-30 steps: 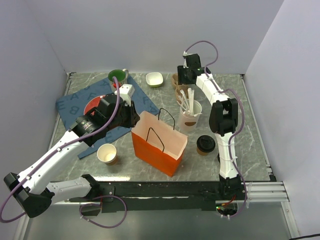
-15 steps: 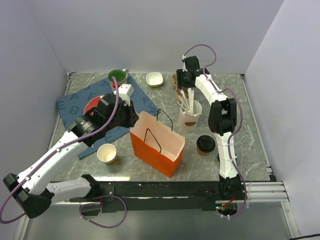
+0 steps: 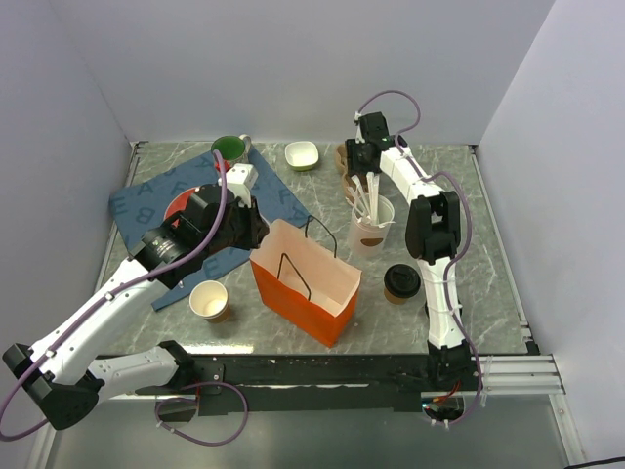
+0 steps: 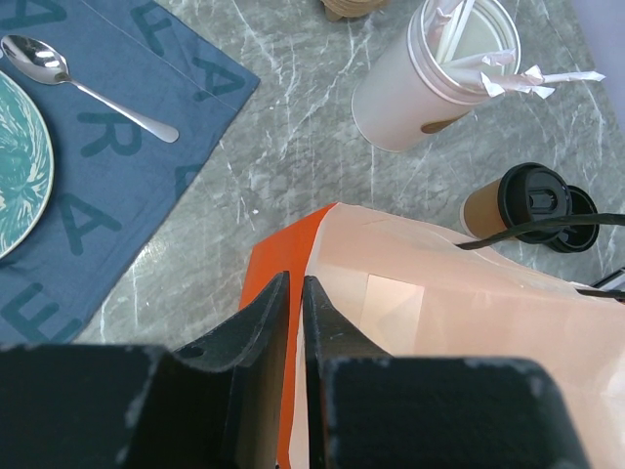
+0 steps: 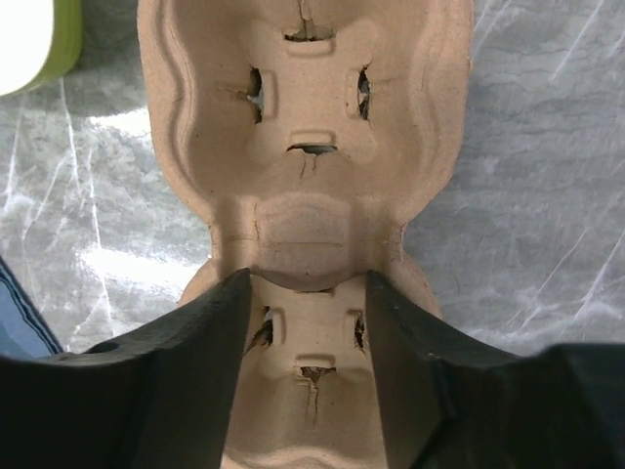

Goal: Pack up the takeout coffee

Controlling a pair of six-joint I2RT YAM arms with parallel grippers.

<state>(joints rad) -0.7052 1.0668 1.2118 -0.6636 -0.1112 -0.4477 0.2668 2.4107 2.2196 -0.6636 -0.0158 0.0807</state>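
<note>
The takeout coffee (image 3: 401, 281), a brown paper cup with a black lid, stands right of the orange paper bag (image 3: 303, 285). It also shows in the left wrist view (image 4: 518, 200). My left gripper (image 3: 251, 231) is shut on the bag's left rim (image 4: 293, 293), and the bag (image 4: 439, 322) stands open with its black handles up. My right gripper (image 3: 357, 156) is at the back, open, its fingers straddling the near cell of a brown pulp cup carrier (image 5: 308, 127). The right gripper (image 5: 308, 283) holds nothing.
A white cup of wrapped straws (image 3: 371, 223) stands behind the coffee. A lidless tan cup (image 3: 209, 300) is left of the bag. A blue placemat (image 3: 156, 200) holds a plate and spoon (image 4: 88, 88). A green mug (image 3: 229, 149) and pale bowl (image 3: 302, 154) sit at the back.
The bag has shifted a little left and nearer in my left gripper's hold. My right gripper has moved slightly down over the cup carrier.
</note>
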